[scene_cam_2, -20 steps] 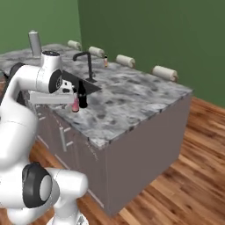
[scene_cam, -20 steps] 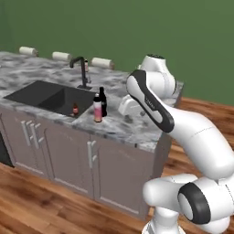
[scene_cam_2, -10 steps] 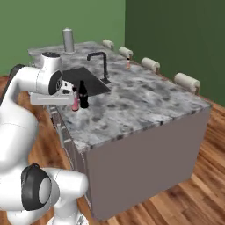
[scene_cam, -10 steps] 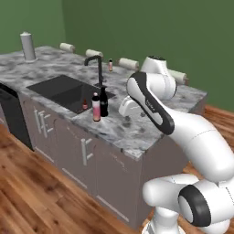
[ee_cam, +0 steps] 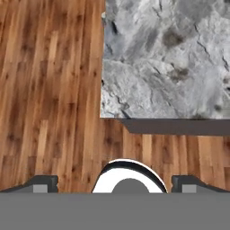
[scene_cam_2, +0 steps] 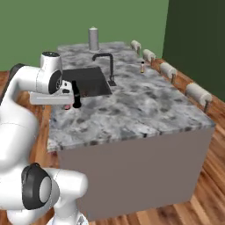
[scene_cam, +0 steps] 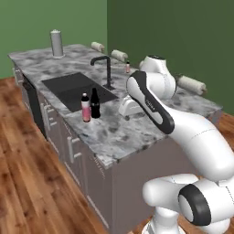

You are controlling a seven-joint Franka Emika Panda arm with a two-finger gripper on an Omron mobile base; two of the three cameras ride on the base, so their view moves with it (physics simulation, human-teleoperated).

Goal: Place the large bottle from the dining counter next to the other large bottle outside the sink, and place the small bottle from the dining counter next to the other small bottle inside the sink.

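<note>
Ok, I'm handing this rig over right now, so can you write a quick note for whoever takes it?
Pincer: open, empty, over the floor just short of a corner of the dining counter.
Large bottle: upright beside the other large bottle, outside the sink. Done.
Small bottle: upright on the counter beyond the faucet, near the white stool backs.
Left: fetch the small bottle and set it in the sink.

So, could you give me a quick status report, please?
Gripper open, empty. Large bottle standing beside the other large bottle, outside the sink. Small bottle on counter behind faucet.
</note>
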